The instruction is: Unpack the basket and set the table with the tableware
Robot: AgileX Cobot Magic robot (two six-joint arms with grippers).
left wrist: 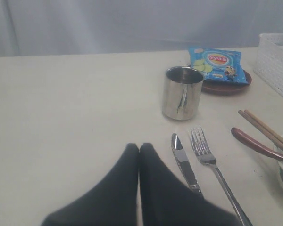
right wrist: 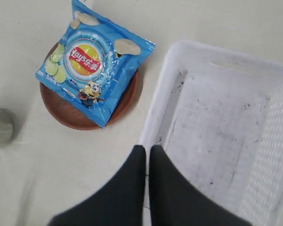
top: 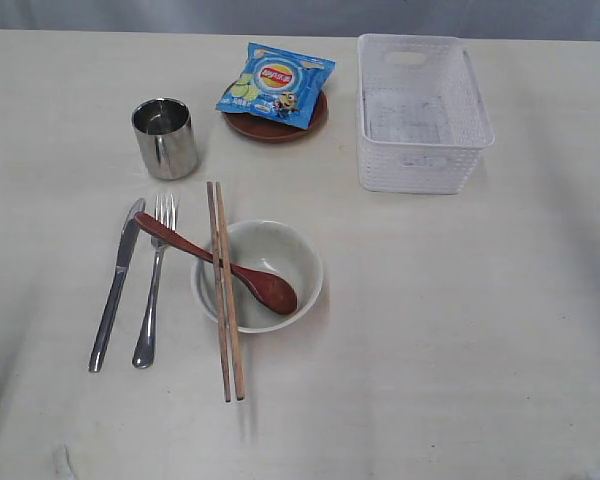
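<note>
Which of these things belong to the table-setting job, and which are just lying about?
Job in hand: white basket, table, knife, fork, wooden spoon, chopsticks, bowl, steel mug, brown plate.
Lying about: blue chips packet, resting on the plate.

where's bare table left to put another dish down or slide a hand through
The widest bare patch is the right side of the table in the exterior view, nearer than the basket and right of the bowl. The far-left corner beyond the mug is also bare. It is crowded from knife to chopsticks.
</note>
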